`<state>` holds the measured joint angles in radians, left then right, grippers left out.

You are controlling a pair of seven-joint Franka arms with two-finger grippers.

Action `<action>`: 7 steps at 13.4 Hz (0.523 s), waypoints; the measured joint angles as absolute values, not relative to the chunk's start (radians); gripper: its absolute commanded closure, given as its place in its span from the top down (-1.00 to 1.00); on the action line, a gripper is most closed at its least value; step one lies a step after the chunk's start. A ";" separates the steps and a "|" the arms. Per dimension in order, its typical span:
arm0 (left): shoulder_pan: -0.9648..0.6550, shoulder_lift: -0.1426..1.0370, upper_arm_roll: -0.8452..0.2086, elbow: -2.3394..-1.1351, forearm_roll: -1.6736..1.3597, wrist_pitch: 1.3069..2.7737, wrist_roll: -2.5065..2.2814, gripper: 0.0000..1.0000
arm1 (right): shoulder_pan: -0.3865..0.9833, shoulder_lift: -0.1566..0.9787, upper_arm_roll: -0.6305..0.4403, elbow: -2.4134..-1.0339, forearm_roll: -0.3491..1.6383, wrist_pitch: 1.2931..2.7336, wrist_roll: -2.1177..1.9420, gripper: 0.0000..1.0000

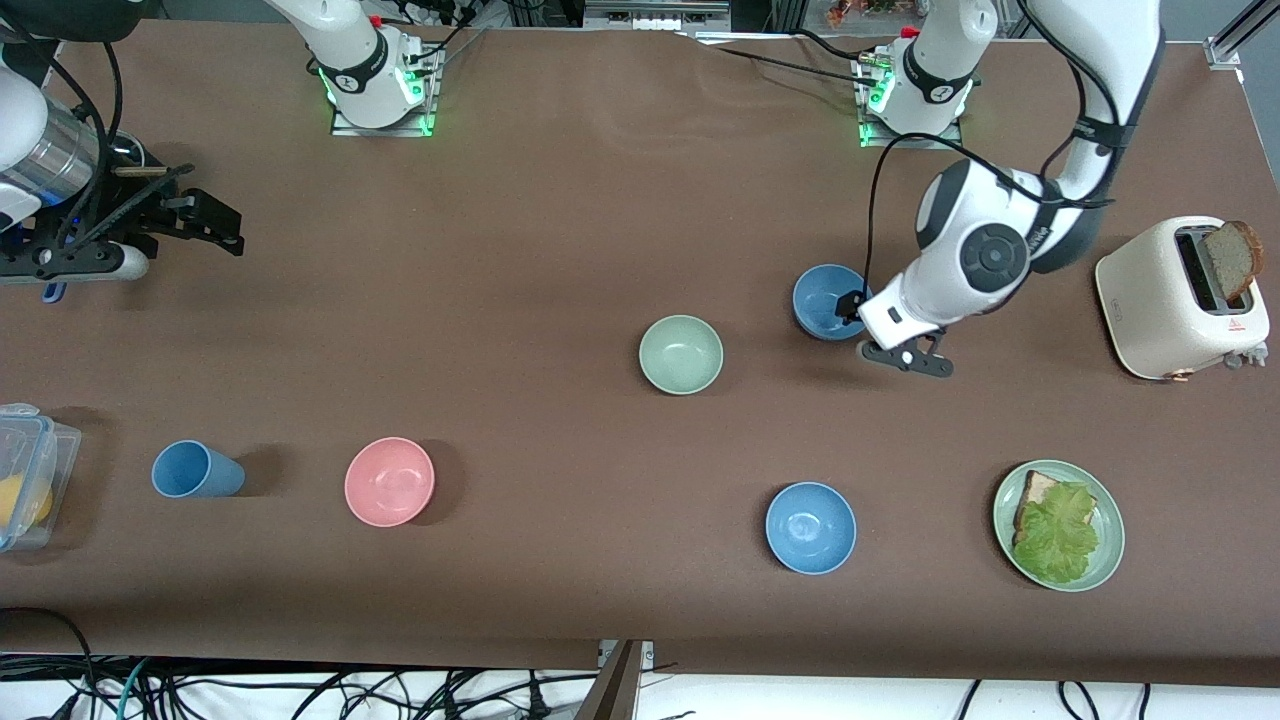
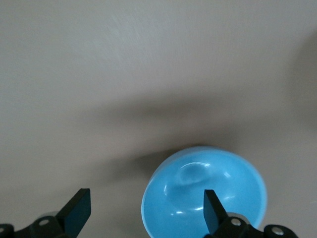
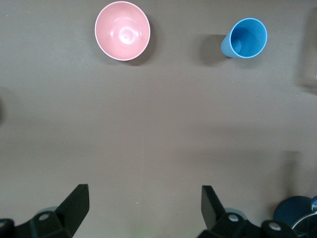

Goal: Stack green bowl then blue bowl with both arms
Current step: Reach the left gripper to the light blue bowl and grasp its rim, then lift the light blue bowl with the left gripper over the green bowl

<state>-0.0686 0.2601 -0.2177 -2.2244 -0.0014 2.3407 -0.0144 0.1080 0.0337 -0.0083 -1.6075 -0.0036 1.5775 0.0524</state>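
Observation:
The green bowl (image 1: 680, 354) sits upright and empty near the table's middle. The blue bowl (image 1: 826, 298) stands beside it toward the left arm's end, a little farther from the front camera. My left gripper (image 1: 862, 318) is open and still above that bowl's rim. In the left wrist view the left gripper (image 2: 146, 210) has one finger over the blue bowl (image 2: 205, 198) and the other outside it. My right gripper (image 1: 205, 222) is open and empty, waiting above the table at the right arm's end; it shows in the right wrist view (image 3: 143, 208) over bare table.
A brighter blue bowl (image 1: 810, 527), a green plate with bread and lettuce (image 1: 1058, 525), a pink bowl (image 1: 389, 481) and a blue cup (image 1: 195, 470) stand nearer the front camera. A toaster (image 1: 1180, 295) holds a bread slice. A plastic box (image 1: 25, 470) sits at the table's edge.

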 measured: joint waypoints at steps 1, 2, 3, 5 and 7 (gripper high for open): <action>-0.069 0.261 -0.218 -2.267 0.003 2.389 0.005 0.89 | 0.108 0.034 -0.008 -1.607 -0.004 1.577 0.052 1.00; -0.069 0.262 -0.221 -2.290 0.008 2.412 0.022 0.67 | 0.108 0.034 -0.008 -1.607 -0.004 1.577 0.052 1.00; -0.072 0.262 -0.230 -2.298 0.022 2.420 0.031 0.42 | 0.108 0.034 -0.009 -1.608 -0.004 1.577 0.052 1.00; -0.087 0.266 -0.241 -2.301 0.088 2.420 0.031 -0.17 | 0.108 0.034 -0.009 -1.607 -0.004 1.577 0.052 1.00; -0.094 0.281 -0.244 -2.302 0.153 2.420 0.031 -0.39 | 0.108 0.034 -0.009 -1.607 -0.004 1.577 0.052 1.00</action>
